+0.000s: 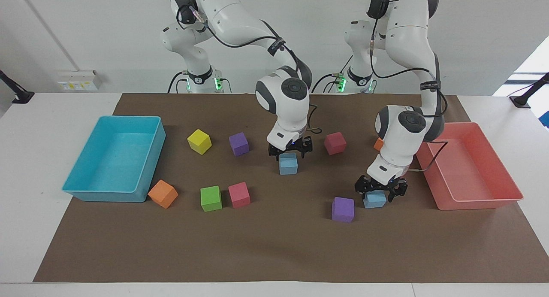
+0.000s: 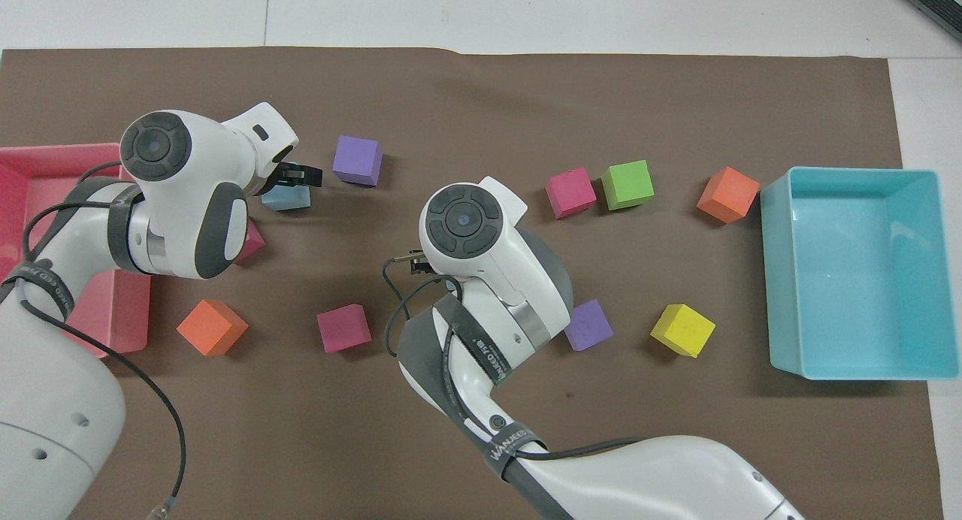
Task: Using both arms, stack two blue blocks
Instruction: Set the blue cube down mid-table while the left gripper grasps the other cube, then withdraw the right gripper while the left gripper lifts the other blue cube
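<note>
A white table (image 1: 55, 254) carries a brown mat (image 1: 274, 250). A plain white wall (image 1: 85, 31) holds a socket box (image 1: 78, 80); daylight brightens one corner.

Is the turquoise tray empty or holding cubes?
Empty: the turquoise tray shows only bare floor in both views; the nearest cube, an orange cube, lies outside it.

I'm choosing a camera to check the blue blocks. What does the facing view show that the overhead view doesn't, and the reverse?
Only the facing view shows the right gripper, open just over a blue block; from overhead the right arm covers them. Only the overhead view shows a third pink cube beside the left arm. Both show the left gripper open around the other blue block, next to a purple cube.
</note>
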`<action>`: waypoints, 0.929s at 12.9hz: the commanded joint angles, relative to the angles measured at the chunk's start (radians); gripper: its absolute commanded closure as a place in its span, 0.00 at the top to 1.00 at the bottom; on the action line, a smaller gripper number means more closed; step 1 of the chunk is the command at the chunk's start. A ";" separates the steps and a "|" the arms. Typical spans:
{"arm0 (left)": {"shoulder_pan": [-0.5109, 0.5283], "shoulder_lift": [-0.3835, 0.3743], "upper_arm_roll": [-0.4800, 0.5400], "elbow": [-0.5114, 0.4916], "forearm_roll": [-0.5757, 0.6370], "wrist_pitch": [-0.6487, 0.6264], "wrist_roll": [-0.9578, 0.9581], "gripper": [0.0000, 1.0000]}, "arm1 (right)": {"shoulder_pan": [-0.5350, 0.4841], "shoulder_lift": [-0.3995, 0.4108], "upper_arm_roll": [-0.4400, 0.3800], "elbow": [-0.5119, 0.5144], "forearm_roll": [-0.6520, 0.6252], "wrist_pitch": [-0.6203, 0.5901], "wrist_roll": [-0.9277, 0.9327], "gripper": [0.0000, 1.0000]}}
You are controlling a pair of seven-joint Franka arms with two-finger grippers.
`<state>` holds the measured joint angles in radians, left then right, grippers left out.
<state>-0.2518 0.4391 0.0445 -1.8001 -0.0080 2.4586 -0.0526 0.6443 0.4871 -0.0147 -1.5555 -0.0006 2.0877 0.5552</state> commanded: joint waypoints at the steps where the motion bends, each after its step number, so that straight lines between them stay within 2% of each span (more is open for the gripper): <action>1: 0.005 -0.011 0.011 0.010 -0.003 -0.003 -0.009 1.00 | -0.011 -0.083 -0.002 -0.041 -0.029 -0.005 0.038 1.00; 4: -0.006 -0.014 0.009 0.010 -0.001 -0.024 -0.036 1.00 | -0.066 -0.174 -0.004 -0.066 -0.010 -0.046 0.031 1.00; 6: -0.010 -0.013 0.009 -0.008 -0.001 -0.021 -0.058 1.00 | -0.093 -0.200 -0.002 -0.093 0.031 -0.054 0.020 1.00; 9: -0.007 -0.013 0.012 -0.036 -0.001 -0.013 -0.072 1.00 | -0.159 -0.197 -0.004 -0.115 0.245 -0.040 -0.120 1.00; 12: -0.001 -0.017 0.011 -0.050 -0.001 -0.012 -0.082 1.00 | -0.228 -0.203 -0.004 -0.155 0.358 -0.041 -0.302 1.00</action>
<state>-0.2527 0.4367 0.0505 -1.8286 -0.0080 2.4471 -0.1204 0.4535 0.3075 -0.0280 -1.6591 0.2921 2.0271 0.3364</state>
